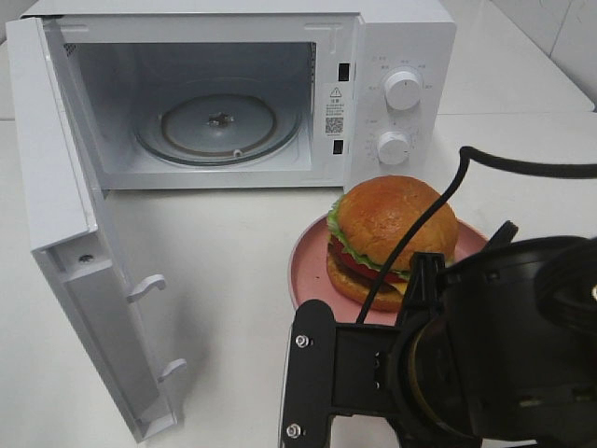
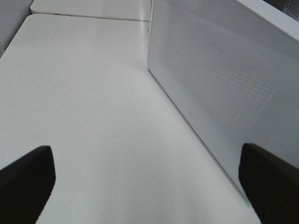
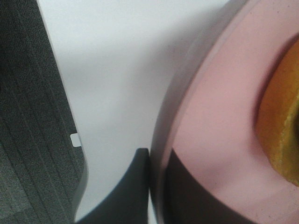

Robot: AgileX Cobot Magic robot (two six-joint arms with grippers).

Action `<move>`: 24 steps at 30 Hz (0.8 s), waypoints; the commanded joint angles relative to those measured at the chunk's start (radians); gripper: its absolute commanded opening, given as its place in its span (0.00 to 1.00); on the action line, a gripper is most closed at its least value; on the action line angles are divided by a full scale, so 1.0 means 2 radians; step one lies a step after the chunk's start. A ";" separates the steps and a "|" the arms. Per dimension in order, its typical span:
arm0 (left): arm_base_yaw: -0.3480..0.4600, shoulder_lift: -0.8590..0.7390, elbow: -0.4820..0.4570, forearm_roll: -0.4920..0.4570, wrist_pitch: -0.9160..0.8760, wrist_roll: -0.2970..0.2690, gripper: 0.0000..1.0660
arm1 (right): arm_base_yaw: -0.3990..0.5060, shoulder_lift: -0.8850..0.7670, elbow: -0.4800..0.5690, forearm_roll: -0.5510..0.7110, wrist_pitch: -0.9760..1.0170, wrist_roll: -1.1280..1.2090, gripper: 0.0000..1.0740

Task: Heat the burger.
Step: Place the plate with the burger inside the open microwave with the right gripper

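1. My right gripper is pinched narrow on the rim of the plate. One dark finger lies outside the rim and the other presses on the pink inner face.
2. My left gripper stands wide and holds nothing. Its two dark fingertips are well apart above the bare desk, just beside a white perforated panel. I cannot tell whether that panel is the microwave's door or its side.
3. The gripped part of the rim sits near a desk edge, with dark floor beyond it.
4. The burger rests on the plate just past my grip. The right wrist view shows it only as a blurred golden curve.
5. Seen from high up, my right arm looms over the desk's near right part and hides the plate's near side. Its black cable crosses in front of the burger.
6. In the same view the burger sits upright on the plate, with glossy bun, green lettuce, red tomato and yellow cheese all showing. It is on the right half of the desk, in front of the microwave's controls and apart from them.
7. The microwave stands toward the desk's far edge. Its door is swung wide open to the left.
8. The glass turntable shows inside the microwave, and two white knobs are stacked on its right face.
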 commanded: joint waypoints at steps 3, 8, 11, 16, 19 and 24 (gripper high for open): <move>-0.002 -0.007 0.001 0.000 -0.007 0.000 0.94 | 0.001 -0.005 0.001 -0.028 0.002 -0.043 0.00; -0.002 -0.007 0.001 0.000 -0.007 0.000 0.94 | 0.001 -0.005 0.001 -0.031 -0.014 -0.049 0.00; -0.002 -0.007 0.001 0.000 -0.007 0.000 0.94 | 0.000 -0.005 0.001 -0.043 -0.030 -0.050 0.00; -0.002 -0.007 0.001 0.000 -0.007 0.000 0.94 | -0.002 -0.005 0.001 -0.080 -0.056 -0.097 0.00; -0.002 -0.007 0.001 0.000 -0.007 0.000 0.94 | -0.002 -0.005 0.001 -0.082 -0.081 -0.131 0.00; -0.002 -0.007 0.001 0.000 -0.007 0.000 0.94 | -0.025 -0.005 0.001 -0.082 -0.118 -0.166 0.00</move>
